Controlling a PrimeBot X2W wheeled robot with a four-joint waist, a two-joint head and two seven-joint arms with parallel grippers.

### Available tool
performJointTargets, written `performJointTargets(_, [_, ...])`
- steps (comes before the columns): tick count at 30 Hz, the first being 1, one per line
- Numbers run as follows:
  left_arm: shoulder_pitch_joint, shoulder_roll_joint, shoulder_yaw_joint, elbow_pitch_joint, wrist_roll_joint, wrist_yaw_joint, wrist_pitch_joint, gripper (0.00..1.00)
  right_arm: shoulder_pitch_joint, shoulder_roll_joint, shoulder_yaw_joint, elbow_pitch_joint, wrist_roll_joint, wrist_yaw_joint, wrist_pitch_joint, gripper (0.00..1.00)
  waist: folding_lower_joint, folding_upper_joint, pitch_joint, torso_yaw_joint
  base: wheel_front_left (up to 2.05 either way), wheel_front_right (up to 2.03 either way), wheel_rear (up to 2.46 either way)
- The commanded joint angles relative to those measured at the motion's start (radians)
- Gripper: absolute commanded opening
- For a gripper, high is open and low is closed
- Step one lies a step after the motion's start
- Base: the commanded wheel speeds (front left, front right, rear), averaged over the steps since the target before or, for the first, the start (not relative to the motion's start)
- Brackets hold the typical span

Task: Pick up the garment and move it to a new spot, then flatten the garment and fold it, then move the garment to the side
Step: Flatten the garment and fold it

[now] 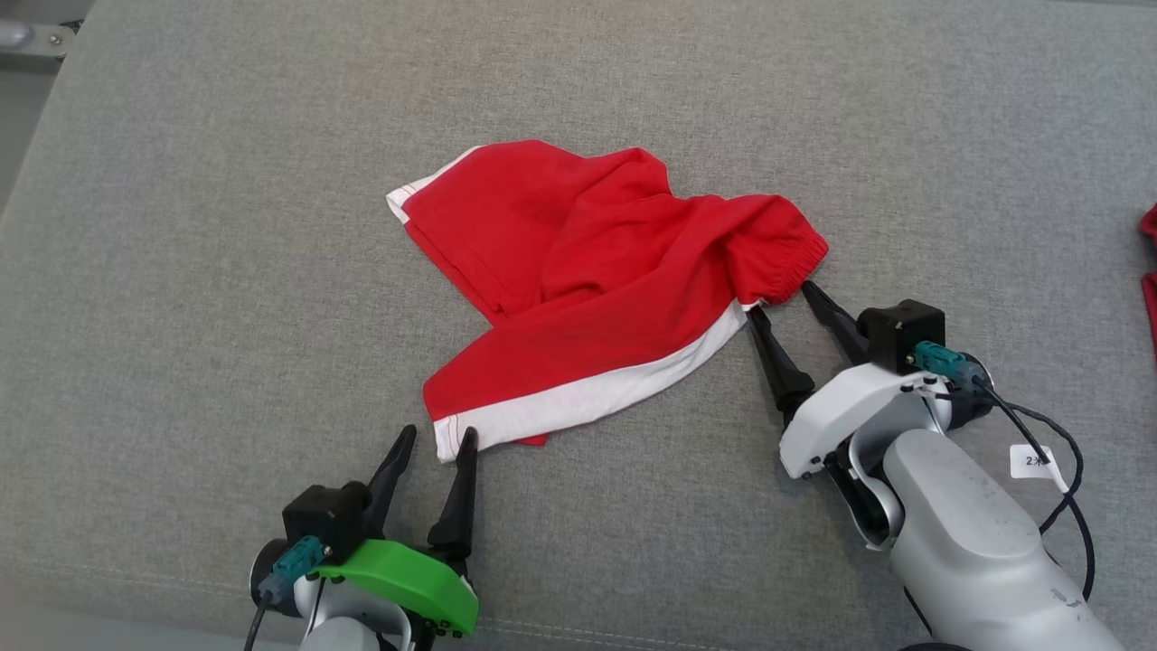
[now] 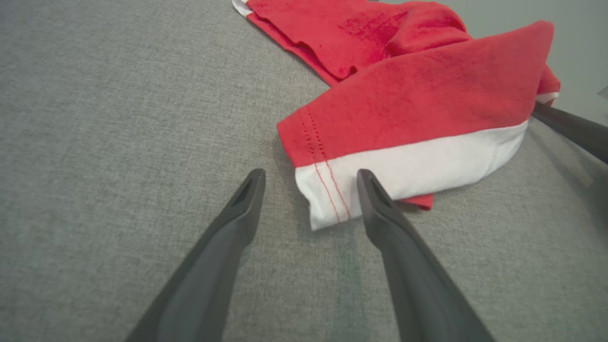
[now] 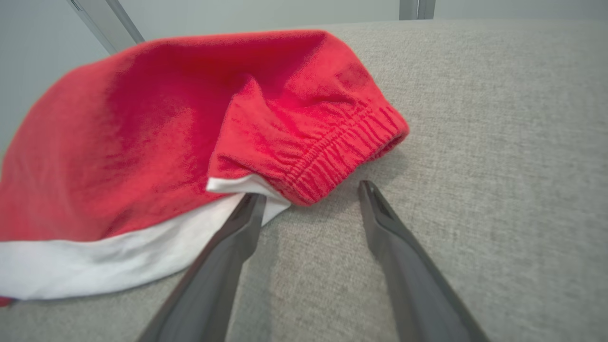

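The garment [image 1: 597, 280] is a pair of red shorts with a white side band, lying crumpled in the middle of the grey cushion. My left gripper [image 1: 437, 436] stands open at its near white corner [image 2: 323, 199], which lies just between the two fingertips. My right gripper [image 1: 781, 297] is open at the elastic waistband [image 3: 332, 156], with its tips right at the cloth's edge. Neither gripper holds anything. The garment [image 3: 156, 142] bulges upward in the right wrist view.
The grey fabric surface [image 1: 226, 316] spreads wide on all sides of the garment. A bit of other red cloth [image 1: 1149, 271] shows at the far right edge. A metal frame part [image 1: 32, 36] sits beyond the cushion's top left corner.
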Motion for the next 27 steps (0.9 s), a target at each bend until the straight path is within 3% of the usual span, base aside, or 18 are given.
performJointTargets(1, [-0.005,0.003,0.004,-0.002,-0.007,-0.002,0.0,1.0,0.013,-0.007,-0.003,-0.008,-0.004,-0.001,-0.002,1.0,-0.0001,0.0,-0.002,-0.003,0.0,0.0,0.0])
performJointTargets(13, [-0.015,0.003,-0.001,0.008,-0.013,-0.002,0.0,1.0,0.01,-0.016,0.002,-0.013,-0.017,-0.001,-0.002,0.97,-0.0001,0.0,-0.002,-0.009,0.0,0.0,0.0])
performJointTargets(27, [-0.001,0.003,0.002,0.009,-0.002,-0.002,0.0,1.0,0.038,-0.042,0.001,-0.008,-0.009,-0.001,-0.002,1.0,-0.0001,0.0,-0.011,-0.011,0.0,0.0,0.0])
